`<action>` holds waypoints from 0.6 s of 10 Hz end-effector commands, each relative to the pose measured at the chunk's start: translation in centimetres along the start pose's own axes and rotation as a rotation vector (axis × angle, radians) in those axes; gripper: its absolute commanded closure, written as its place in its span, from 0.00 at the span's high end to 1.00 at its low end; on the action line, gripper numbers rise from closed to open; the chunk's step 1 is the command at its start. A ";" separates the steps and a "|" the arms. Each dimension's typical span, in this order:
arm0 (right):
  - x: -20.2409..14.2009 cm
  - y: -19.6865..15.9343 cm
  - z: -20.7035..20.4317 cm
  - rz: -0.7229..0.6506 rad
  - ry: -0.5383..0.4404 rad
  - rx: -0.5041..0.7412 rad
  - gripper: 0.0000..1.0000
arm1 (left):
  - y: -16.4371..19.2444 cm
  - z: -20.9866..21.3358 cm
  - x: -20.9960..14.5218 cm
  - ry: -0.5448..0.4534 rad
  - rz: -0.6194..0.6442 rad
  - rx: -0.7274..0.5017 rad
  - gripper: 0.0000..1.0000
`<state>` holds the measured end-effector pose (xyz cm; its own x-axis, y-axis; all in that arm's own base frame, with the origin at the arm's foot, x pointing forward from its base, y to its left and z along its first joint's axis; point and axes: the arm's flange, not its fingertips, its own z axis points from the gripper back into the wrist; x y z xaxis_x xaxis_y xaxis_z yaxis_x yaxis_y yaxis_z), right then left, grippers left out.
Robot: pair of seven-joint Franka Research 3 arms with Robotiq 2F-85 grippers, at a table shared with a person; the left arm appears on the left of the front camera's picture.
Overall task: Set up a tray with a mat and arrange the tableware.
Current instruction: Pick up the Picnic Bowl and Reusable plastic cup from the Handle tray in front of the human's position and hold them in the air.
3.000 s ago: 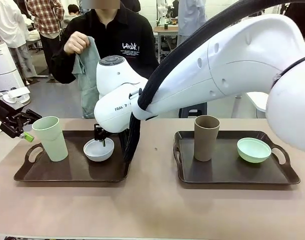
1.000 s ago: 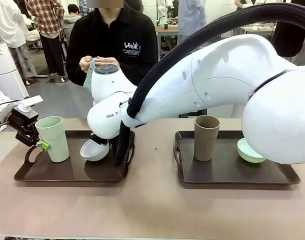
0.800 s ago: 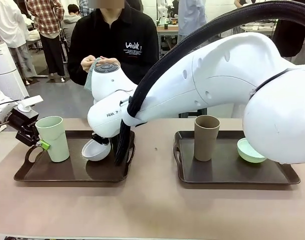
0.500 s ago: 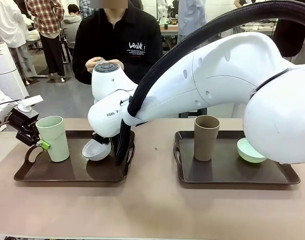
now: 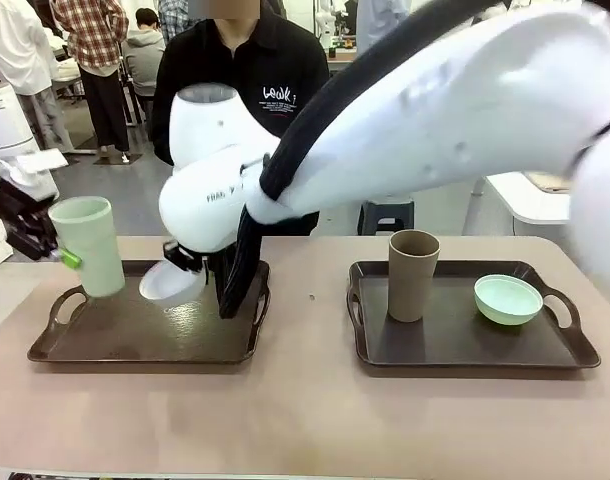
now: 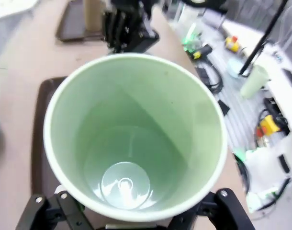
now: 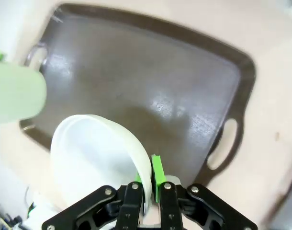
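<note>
Between the 2 fingers of our left gripper (image 6: 134, 214) we see the pale green cup (image 5: 87, 245), clamped, tilted, above the tray (image 5: 145, 335) beneath. Our right gripper (image 7: 147, 184) pinches the white bowl (image 7: 95, 153) by its rim, bowl tilted, over that tray.

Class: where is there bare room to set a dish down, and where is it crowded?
Left tray: floor bare, with the pale green cup and white bowl held above it. Table: bare between the trays and along the near edge. Right tray: crowded by tan cup and mint bowl.
</note>
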<state>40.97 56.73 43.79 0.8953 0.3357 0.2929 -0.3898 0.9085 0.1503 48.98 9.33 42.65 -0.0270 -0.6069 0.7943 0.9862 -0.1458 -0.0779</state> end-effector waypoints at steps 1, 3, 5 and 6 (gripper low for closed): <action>-4.5 -0.6 6.7 0.056 -0.077 -0.022 0.04 | -3.7 1.8 5.1 0.027 -0.027 0.038 0.00; -6.5 0.2 11.6 0.068 -0.152 -0.047 0.04 | -6.7 3.9 10.5 0.027 -0.067 0.106 0.00; -6.9 -0.2 12.8 0.046 -0.168 -0.053 0.04 | -5.4 4.4 9.3 0.026 -0.073 0.070 0.00; -5.8 1.5 13.6 0.096 -0.148 -0.023 0.04 | -5.4 4.4 9.3 0.026 -0.073 0.070 0.00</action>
<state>31.72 51.75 55.66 0.8104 0.3772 0.4483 -0.4594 0.8840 0.0866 42.90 7.44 54.96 -0.1128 -0.6191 0.7772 0.9908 -0.1286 0.0414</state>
